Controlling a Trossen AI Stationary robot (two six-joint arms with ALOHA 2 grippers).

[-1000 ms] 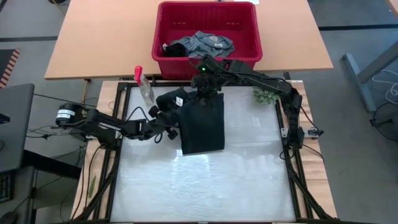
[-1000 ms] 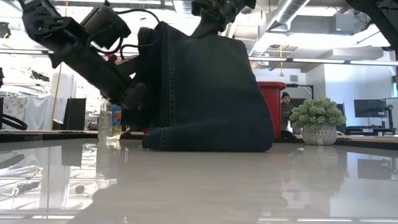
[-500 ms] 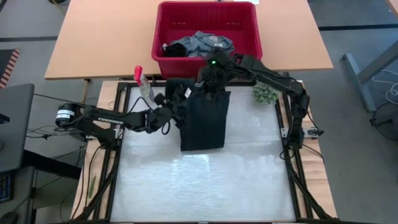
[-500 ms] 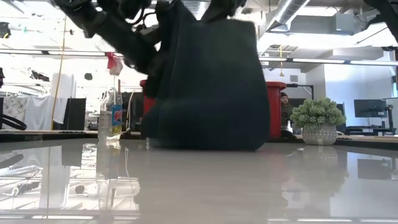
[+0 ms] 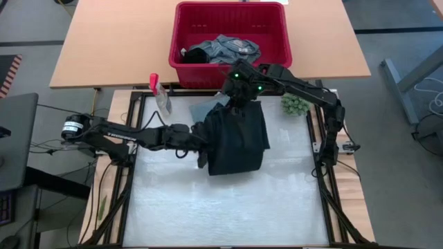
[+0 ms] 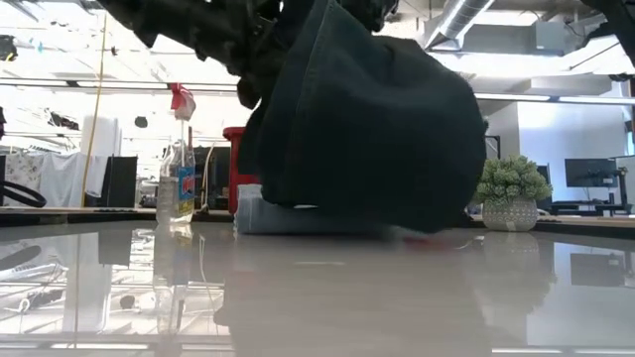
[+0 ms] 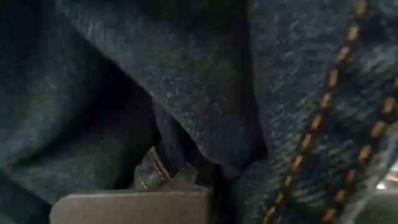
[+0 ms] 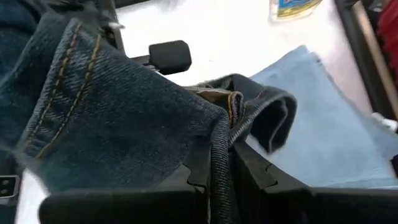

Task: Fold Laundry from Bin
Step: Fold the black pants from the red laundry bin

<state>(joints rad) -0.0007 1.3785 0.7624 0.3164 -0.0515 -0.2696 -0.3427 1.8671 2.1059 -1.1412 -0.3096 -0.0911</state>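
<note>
- High: left gripper (image 5: 202,140) closed on the left edge of the dark jeans (image 5: 237,138); right gripper (image 5: 237,95) pinches their top edge, near the red bin (image 5: 280,41) holding more laundry (image 5: 223,50).
- Low: jeans (image 6: 367,139) hang lifted above the table (image 6: 317,297); light blue cloth (image 6: 288,213) lies underneath.
- Left wrist: denim (image 7: 186,81) fills view, fingers clamped shut.
- Right wrist: fingers (image 8: 252,165) nearly closed on a denim fold (image 8: 217,149); light blue cloth (image 8: 317,124) below.

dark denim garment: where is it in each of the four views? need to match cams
High: dark blue denim garment centre, below the red plastic bin.
Low: fills upper middle, hanging.
Left wrist: fills frame.
Right wrist: left and centre, hem pinched in the right pincer.
Shared landmark: clear spray bottle with red top, high, low.
</note>
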